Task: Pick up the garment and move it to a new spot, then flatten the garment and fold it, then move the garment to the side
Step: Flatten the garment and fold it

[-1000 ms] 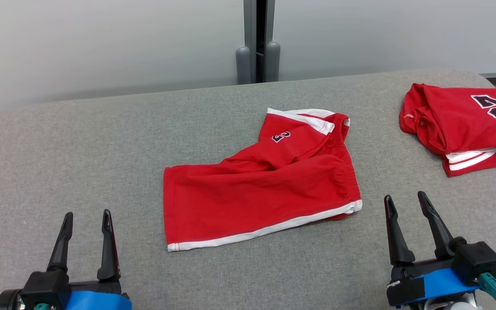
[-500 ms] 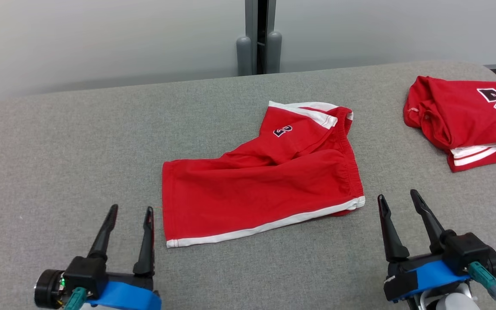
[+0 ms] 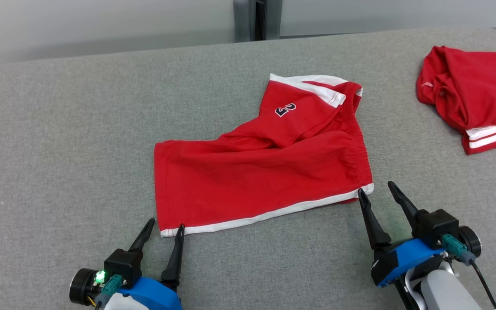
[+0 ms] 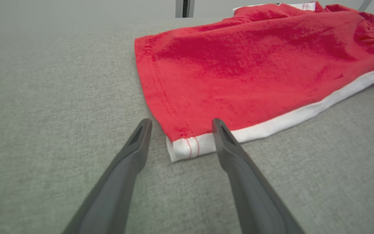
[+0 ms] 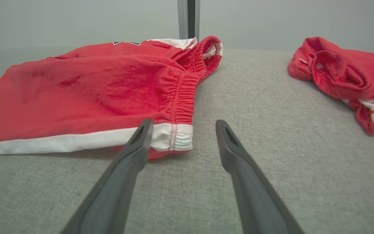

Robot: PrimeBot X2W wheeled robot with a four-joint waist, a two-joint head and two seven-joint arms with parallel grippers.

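Garment (image 3: 256, 176): red, creased, white-trimmed cloth

Grey fabric-covered table (image 3: 58, 129), far corners rounded. 2 red garments lie on it, well apart. Shorts (image 3: 256, 172) approx. mid-table, mostly flat, 1 leg creased over the other, white stripe along near edge, waistband to the right. Jersey (image 3: 467, 94) bunched at far right, w/ white stripes & dark number.

The left hand (image 3: 166, 223) has reached the shorts (image 3: 256, 172) at their hem corner, the right hand (image 3: 375, 187) at the waistband.
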